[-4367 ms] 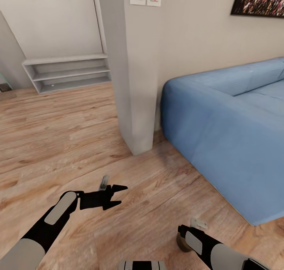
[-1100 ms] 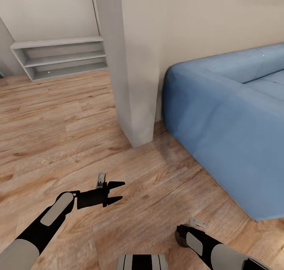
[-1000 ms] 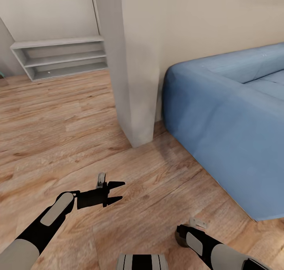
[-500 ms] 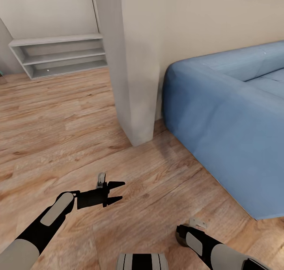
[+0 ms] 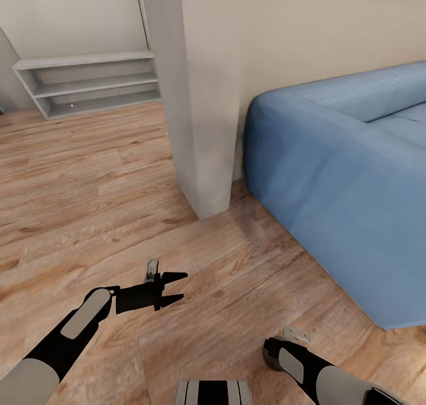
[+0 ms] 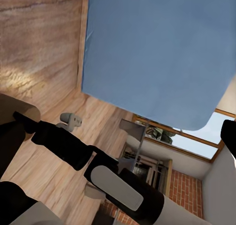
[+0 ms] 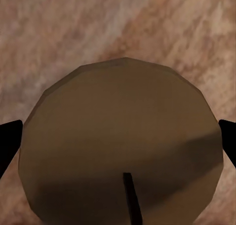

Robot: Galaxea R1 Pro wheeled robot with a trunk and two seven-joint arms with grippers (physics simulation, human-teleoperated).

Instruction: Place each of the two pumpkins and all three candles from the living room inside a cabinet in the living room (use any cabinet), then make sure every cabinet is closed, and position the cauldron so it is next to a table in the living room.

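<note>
**Me:** Candle (image 7: 120, 141) is right under my right wrist camera, a tan disc with its dark wick, sitting between my two black fingertips, which only peek in at the picture's edges. From the head, part of it shows as a brownish lump (image 5: 273, 362) under my right forearm (image 5: 307, 369).

**You:** So the right pincer has hold of it?

**Me:** The tips flank it closely and it looks held, though the contact itself is cut off. From the head the right pincer is hidden beneath the arm.

**You:** And the left?

**Me:** My left gripper (image 5: 175, 287) hangs over the wooden floor (image 5: 89, 186), its fingers parted, nothing between them.

**You:** What else is around?

**Me:** Blue sofa (image 5: 349, 192) to my right, a pale wall corner (image 5: 198, 127) ahead, and a grey shelf rack (image 5: 89, 86) beyond, partly cut off.
</note>
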